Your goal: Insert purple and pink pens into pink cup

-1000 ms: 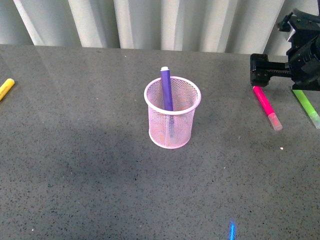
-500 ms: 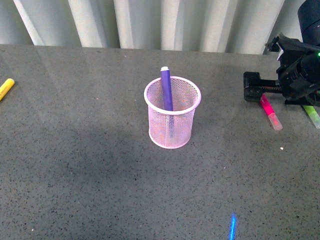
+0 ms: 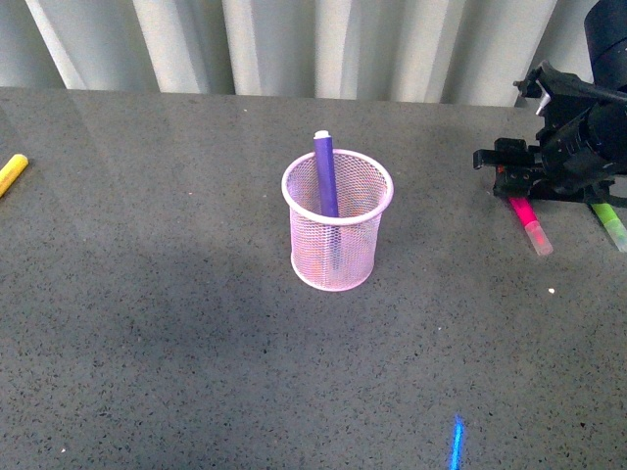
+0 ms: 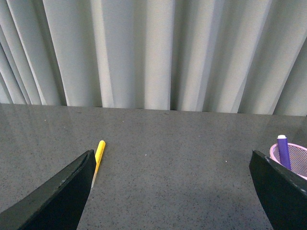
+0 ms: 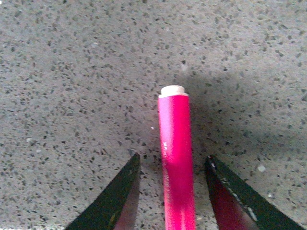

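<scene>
The pink cup (image 3: 337, 235) stands upright mid-table with the purple pen (image 3: 324, 171) upright inside it, tip above the rim. To the right, the pink pen (image 3: 529, 220) lies flat on the table. My right gripper (image 3: 507, 179) is lowered over the pen's far end and is closing. In the right wrist view the pink pen (image 5: 176, 158) lies between the two fingers of my right gripper (image 5: 172, 157), with a gap on each side. My left gripper (image 4: 170, 191) is open and empty, seeing the cup (image 4: 298, 162) and purple pen (image 4: 283, 151) at one edge.
A lime-green marker (image 3: 609, 223) lies just right of the pink pen, partly under the right arm. A yellow marker (image 3: 10, 174) lies at the table's far left, and this yellow marker (image 4: 99, 152) also shows in the left wrist view. Grey curtains hang behind the table.
My right gripper has moved left and down onto the pink pen's far end, and now straddles it. Cup and purple pen have not moved.
</scene>
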`<state>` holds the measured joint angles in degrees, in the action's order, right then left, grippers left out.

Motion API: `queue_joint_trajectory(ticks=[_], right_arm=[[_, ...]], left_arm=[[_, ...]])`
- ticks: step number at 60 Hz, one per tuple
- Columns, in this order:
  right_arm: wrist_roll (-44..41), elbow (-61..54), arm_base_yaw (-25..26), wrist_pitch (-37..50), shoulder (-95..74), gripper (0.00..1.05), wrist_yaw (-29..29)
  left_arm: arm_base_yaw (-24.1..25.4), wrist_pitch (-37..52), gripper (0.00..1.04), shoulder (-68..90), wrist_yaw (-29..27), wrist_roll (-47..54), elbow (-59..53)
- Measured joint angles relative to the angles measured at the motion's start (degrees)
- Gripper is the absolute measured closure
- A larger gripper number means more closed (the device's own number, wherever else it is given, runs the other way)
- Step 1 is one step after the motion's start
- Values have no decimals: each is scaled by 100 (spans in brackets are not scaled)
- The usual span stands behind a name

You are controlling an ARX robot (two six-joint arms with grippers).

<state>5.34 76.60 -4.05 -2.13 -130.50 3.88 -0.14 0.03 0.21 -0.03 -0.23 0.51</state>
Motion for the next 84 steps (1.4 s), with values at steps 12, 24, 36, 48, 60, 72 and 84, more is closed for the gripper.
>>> queue_joint_trajectory(ticks=[12,24,36,48,60,72,84], right_arm=[[61,-157,-111,398,13,93,330],[280,-546,-116,979,293,94,271],[225,-1222,-114,2083,984,94,-402],[-481,-2142,-933,3930,1827,94,-717],[-1744,-2734,-2356,6085,1639,94,-1045],[-1880,-2765,-2802,6686,1397,94,-1176],[-1805,-2715,-2922,6708,1266,94,-1088]], left_arm=[[0,0,7,0,0,0,0],[0,0,7,0,0,0,0],[0,0,7,0,-2,0,0],[0,0,7,0,0,0,0],[0,0,7,0,0,0,0],[0,0,7,0,0,0,0],[0,0,7,0,0,0,0]])
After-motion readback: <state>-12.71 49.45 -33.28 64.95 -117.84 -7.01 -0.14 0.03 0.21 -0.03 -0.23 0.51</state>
